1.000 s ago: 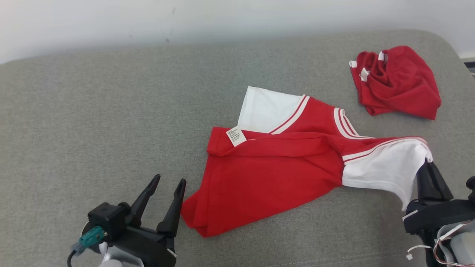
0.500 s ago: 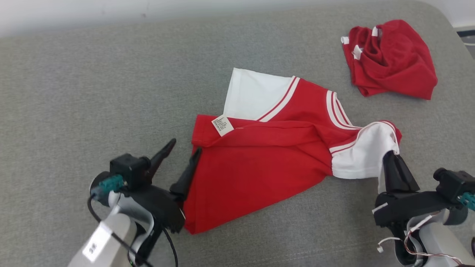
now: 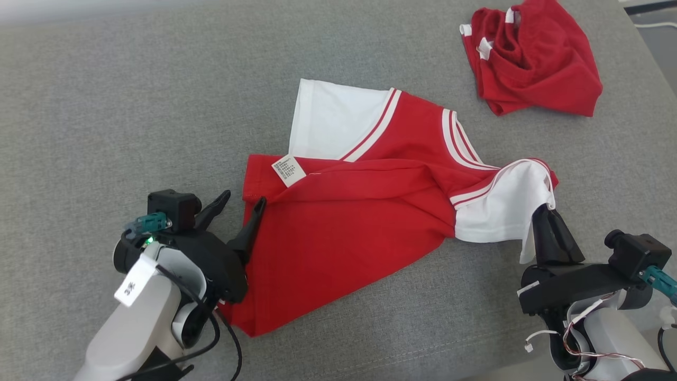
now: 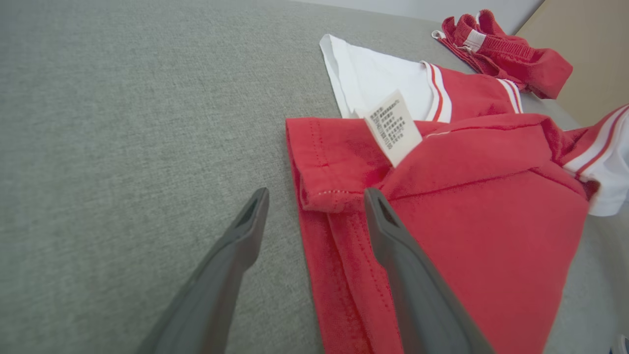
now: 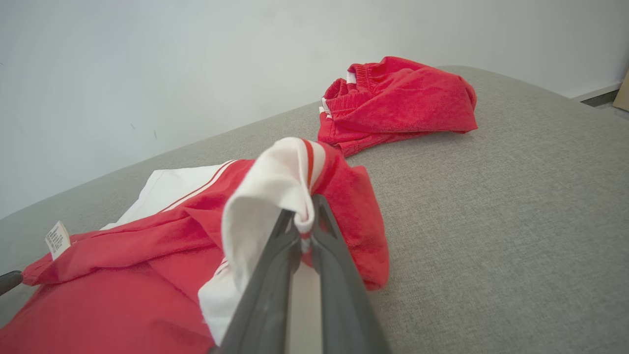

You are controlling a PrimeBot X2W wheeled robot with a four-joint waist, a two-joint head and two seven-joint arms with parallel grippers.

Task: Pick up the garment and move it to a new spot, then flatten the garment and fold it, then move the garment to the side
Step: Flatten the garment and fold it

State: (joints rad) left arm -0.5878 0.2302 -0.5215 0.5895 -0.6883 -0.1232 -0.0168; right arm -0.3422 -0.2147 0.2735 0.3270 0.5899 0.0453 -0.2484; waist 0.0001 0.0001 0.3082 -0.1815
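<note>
Now that my wide-open left gripper (image 3: 244,198) has reached the 9 o'clock hem corner (image 4: 314,196) of the garment (image 3: 344,233), which lies mid grey cushion (image 3: 106,106), with my right gripper (image 3: 543,211) pinching its 3 o'clock sleeve (image 3: 497,211), flattening looks next.

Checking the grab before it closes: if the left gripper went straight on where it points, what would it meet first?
Most likely the folded hem of the shirt, just ahead between the open fingers of the left gripper; the label lies beyond. Depth is unclear.

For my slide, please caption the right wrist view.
Right gripper shut on the white sleeve of a red shirt, a second red garment lying behind on the grey cushion.
</note>
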